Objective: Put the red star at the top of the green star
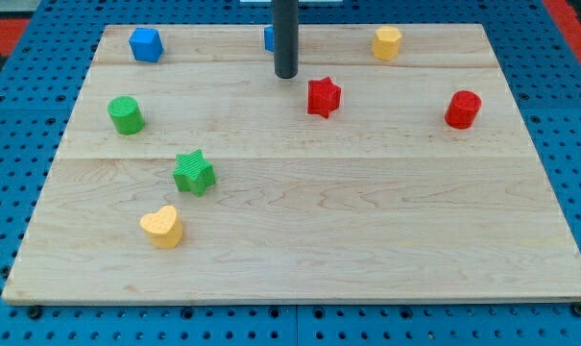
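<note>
We are lining up: our bare rod, with no hand to open or close, rests my tip (286,75) just upper-left of the red star (323,97), so next we circle to its right and push it left toward the spot above the green star (194,173)

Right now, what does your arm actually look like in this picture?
Only my rod shows: a straight, smooth cylinder, dark grey to black, entering from the view's top. My tip ends flat and blunt. No cables, markings or joints are visible.
</note>
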